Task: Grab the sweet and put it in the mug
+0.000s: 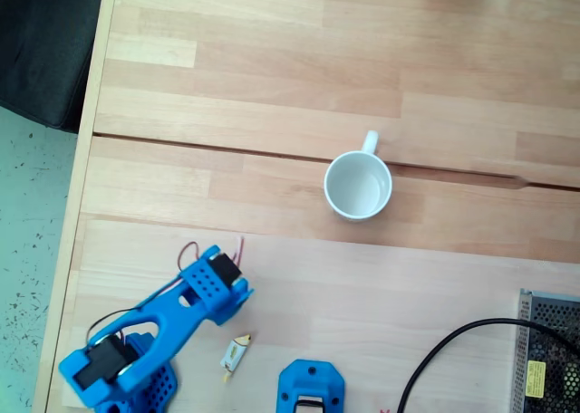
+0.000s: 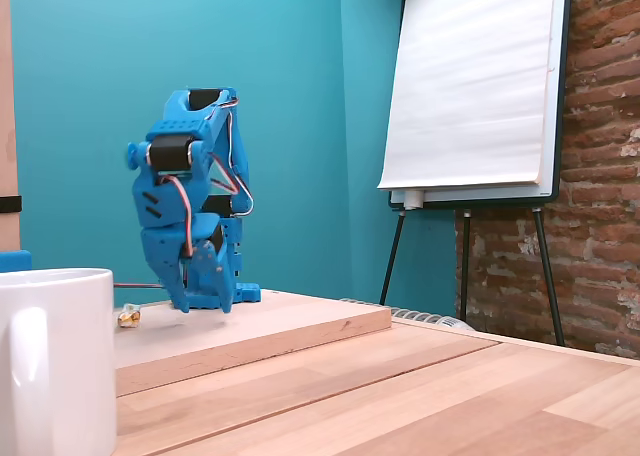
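Observation:
The sweet (image 1: 236, 351), a tiny white wrapped candy with yellow marks, lies on the raised wooden board near the bottom edge of a fixed view from above. Low in the side-on fixed view it shows as a small speck, the sweet (image 2: 128, 318). The white mug (image 1: 358, 185) stands upright, nothing inside, well up and to the right of it, handle pointing away. The blue arm (image 1: 172, 327) is folded just left of the sweet. My gripper (image 2: 183, 302) hangs tip-down over the board beside the sweet, its fingers part open and holding nothing.
A blue printed part (image 1: 310, 388) sits at the bottom edge right of the sweet. A black cable (image 1: 453, 340) and a metal mesh box (image 1: 548, 354) occupy the bottom right. The table's left edge (image 1: 77, 205) drops to the floor. A groove runs across behind the mug.

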Robot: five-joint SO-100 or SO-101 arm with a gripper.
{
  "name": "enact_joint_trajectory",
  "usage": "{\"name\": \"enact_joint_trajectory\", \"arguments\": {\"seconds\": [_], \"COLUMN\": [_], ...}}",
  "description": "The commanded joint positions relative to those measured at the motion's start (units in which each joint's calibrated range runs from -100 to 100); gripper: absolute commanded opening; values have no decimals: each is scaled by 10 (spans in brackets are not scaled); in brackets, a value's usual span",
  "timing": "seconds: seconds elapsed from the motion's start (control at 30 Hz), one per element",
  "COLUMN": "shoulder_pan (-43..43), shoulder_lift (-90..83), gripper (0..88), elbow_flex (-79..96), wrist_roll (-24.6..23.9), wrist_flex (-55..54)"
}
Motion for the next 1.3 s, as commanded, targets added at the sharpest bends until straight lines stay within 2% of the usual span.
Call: {"name": "enact_joint_trajectory", "arguments": {"seconds": [0.0,0.13,0.53,1.27], "shoulder_pan": [-12,-10,19,220], "shoulder_lift": [-89,-157,-265,-264], "gripper": [218,218,218,219], "elbow_flex": [14,65,137,56], "wrist_roll": [33,73,143,237], "wrist_flex": [8,8,7,6]}}
